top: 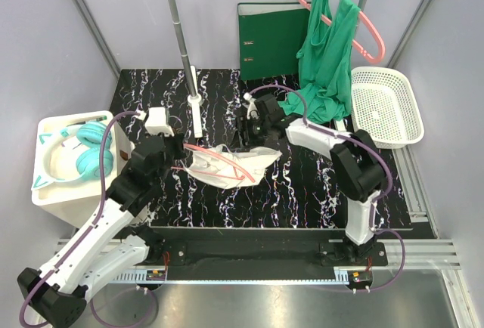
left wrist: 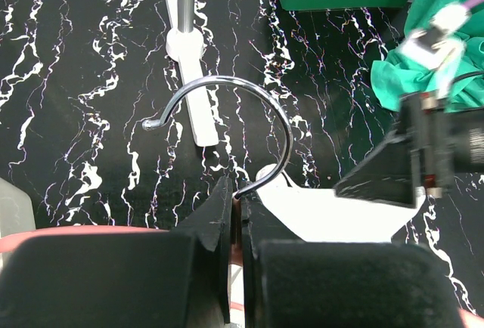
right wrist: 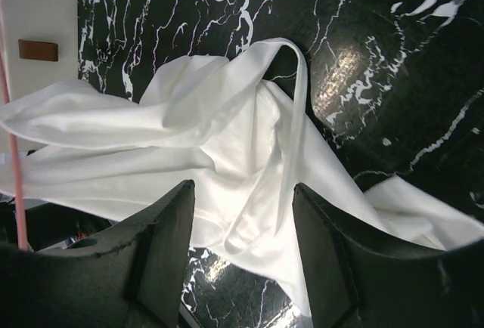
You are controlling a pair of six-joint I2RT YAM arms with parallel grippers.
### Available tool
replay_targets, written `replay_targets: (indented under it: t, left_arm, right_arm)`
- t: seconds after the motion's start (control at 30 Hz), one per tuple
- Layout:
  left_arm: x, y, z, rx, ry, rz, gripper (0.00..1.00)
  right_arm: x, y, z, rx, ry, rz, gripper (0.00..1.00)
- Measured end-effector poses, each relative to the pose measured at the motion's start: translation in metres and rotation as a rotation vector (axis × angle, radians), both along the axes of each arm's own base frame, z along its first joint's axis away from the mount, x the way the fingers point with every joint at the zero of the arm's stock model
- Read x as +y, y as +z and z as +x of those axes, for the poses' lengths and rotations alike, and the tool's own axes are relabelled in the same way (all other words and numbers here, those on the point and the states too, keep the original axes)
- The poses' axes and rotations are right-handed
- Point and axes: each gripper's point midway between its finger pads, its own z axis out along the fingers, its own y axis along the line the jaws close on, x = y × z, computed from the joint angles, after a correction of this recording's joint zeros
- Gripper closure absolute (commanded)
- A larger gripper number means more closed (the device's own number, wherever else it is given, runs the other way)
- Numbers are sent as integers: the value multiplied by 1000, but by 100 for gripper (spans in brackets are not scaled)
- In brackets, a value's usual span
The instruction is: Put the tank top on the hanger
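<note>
Left claw (left wrist: 236, 215) clamped on hanger (left wrist: 219, 79) at hook base | right claw (right wrist: 242, 188) spread wide, empty, above tank top (right wrist: 227, 139) crumpled on surface (top: 302, 184) against hanger frame | risk: pinching bunched layers likely drags cloth off frame.

In the left wrist view the neck of the hook (left wrist: 219, 78) vanishes between the closed fingers (left wrist: 215, 218) of the left gripper (left wrist: 236, 199). The pink frame of the hanger (left wrist: 60, 230) is cut by the edge at 8 o'clock. The right gripper (left wrist: 370, 181) covers part of the upper edge of the tank top (left wrist: 325, 218).

In the overhead view the pink arm and bar of the hanger lie in view on top of the tank top. The right gripper is black against the black bench (top: 302, 192), so its fingertips cannot be made out there.

In the right wrist view the tank top runs off at 9 and 4 o'clock. Whether the blurred fingers touch it cannot be told.
</note>
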Motion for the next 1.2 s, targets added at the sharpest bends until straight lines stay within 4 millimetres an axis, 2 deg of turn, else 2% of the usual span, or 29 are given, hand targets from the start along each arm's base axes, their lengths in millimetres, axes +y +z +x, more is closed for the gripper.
replay_targets:
  t: [0.2, 0.4, 0.5, 0.53, 0.63, 0.77, 0.87, 1.0, 1.2]
  left_arm:
    - [-1, -1, 0, 6, -5, 2, 100]
    - [-2, -3, 0, 12, -8, 5, 100]
    - [-2, -4, 0, 15, -9, 5, 100]
    - [-2, -4, 0, 15, -10, 6, 100]
    - [-2, -5, -1, 18, -13, 7, 100]
    - [-3, -6, 0, 22, -15, 8, 100]
    - [-3, -8, 0, 28, -17, 11, 100]
    - [-6, -13, 3, 44, -20, 19, 100]
    - [-12, -20, 12, 61, -22, 29, 100]
  right_arm:
    - [20, -30, -2, 45, 51, -25, 41]
    - [24, -51, -4, 67, 79, -61, 49]
    - [25, -57, -6, 73, 88, -77, 58]
    - [24, -59, -7, 75, 90, -83, 68]
    - [24, -62, -7, 72, 98, -101, 83]
    - [21, -64, -4, 60, 86, -128, 90]
    - [16, -67, 0, 39, 68, -158, 90]
    - [-5, -58, -4, 1, 31, -214, 89]
    - [-53, -3, -16, -122, -62, -259, 88]
